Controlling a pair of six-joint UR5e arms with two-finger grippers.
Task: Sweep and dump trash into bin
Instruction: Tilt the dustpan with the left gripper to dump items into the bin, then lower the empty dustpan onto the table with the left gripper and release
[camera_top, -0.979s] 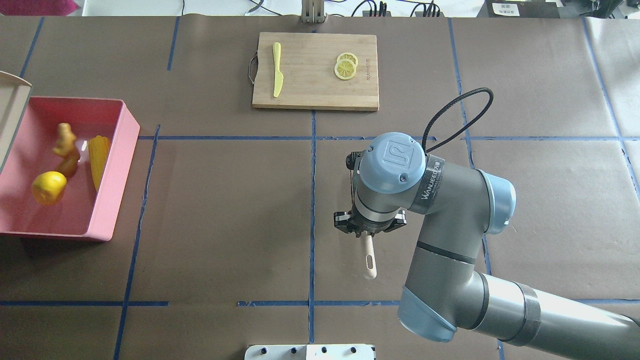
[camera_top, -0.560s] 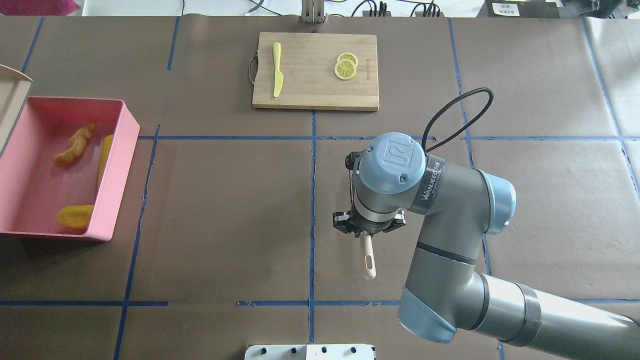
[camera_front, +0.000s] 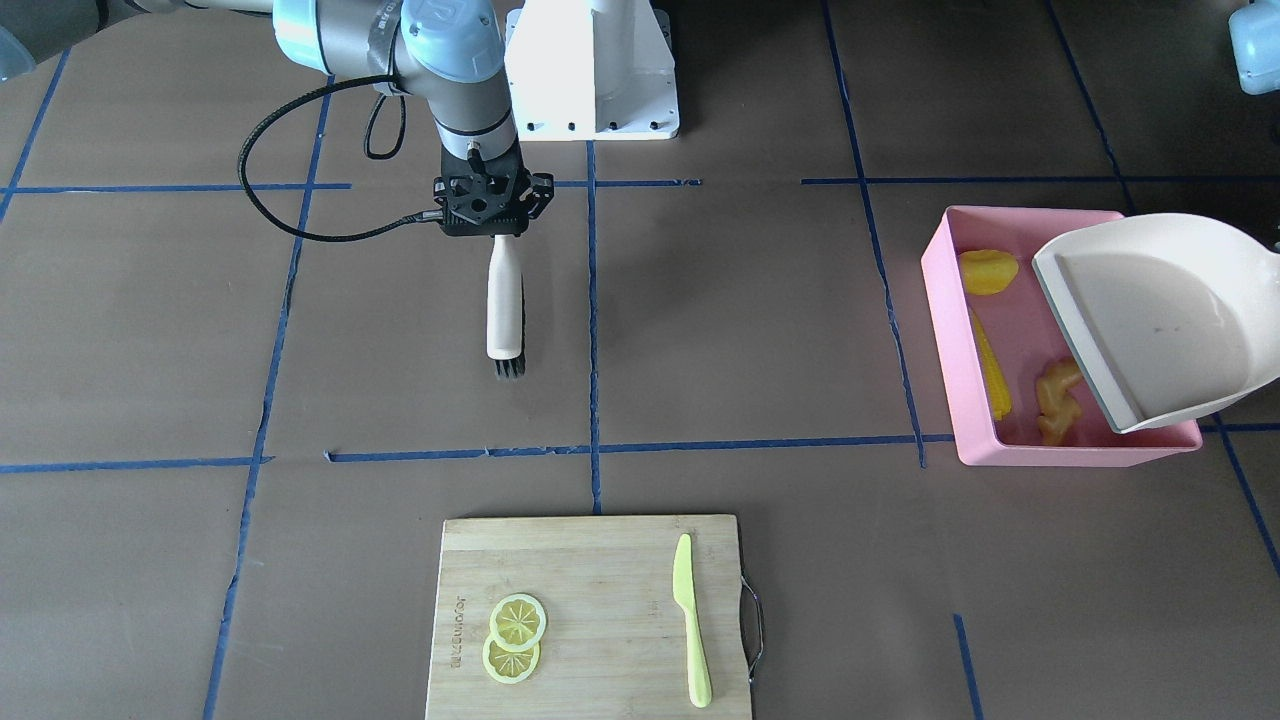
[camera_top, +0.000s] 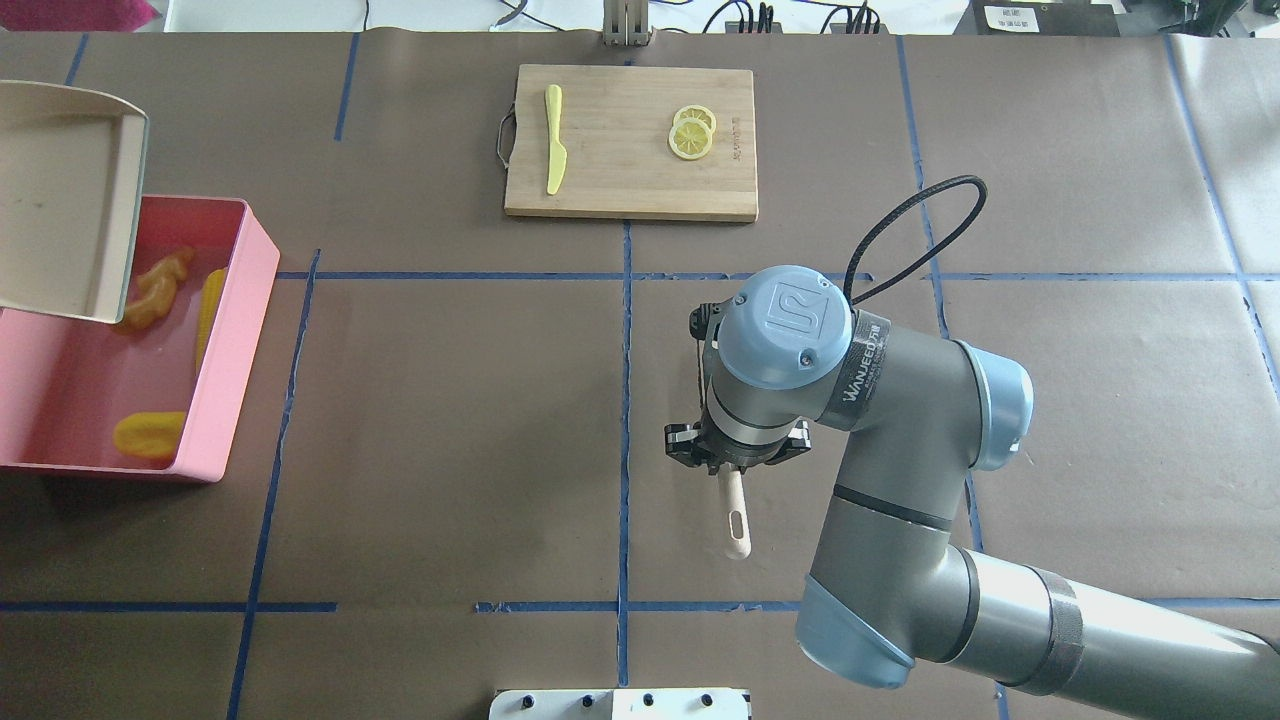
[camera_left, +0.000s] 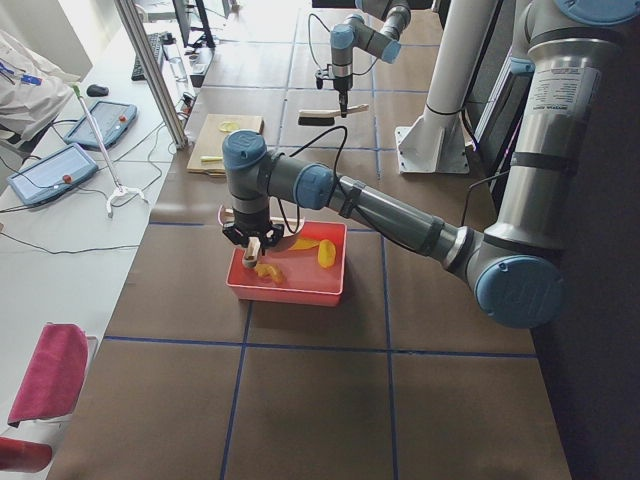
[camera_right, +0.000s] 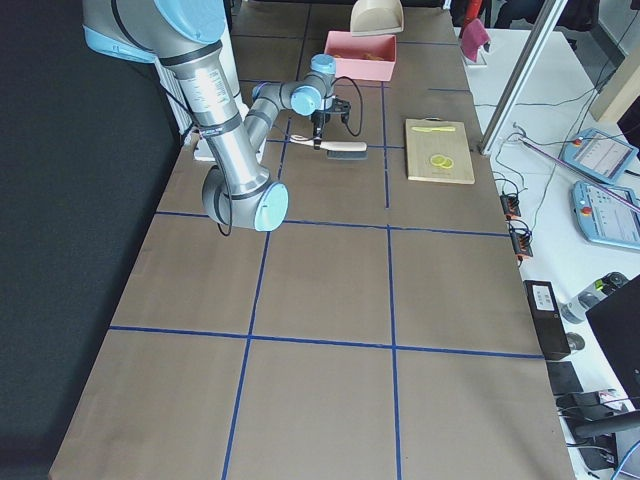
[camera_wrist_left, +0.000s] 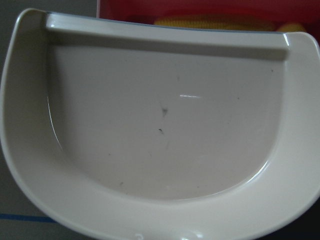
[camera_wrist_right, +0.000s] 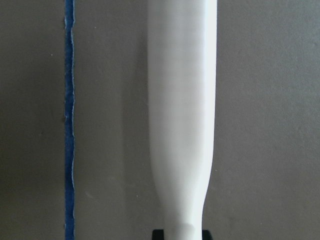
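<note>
Levelling off over the pink bin (camera_top: 240, 340) at the bench's left edge, the emptied dustpan (camera_top: 60, 200) shows dumping done: corn cob (camera_top: 210, 300), yellow lump (camera_top: 148, 435) and ginger root (camera_top: 155, 290) have settled inside. Right gripper (camera_front: 493, 228) clamps the brush (camera_front: 505, 300); left gripper (camera_left: 250, 240) holds the dustpan.

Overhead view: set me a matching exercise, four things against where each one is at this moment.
Things:
1. corn cob
2. dustpan
3. brush
4. yellow knife

Places:
A. on the cutting board
B. in the jaws of the right gripper
C. inside the pink bin, along its wall
D. empty, raised over the bin

Pairs: 1-C, 2-D, 3-B, 4-A.
</note>
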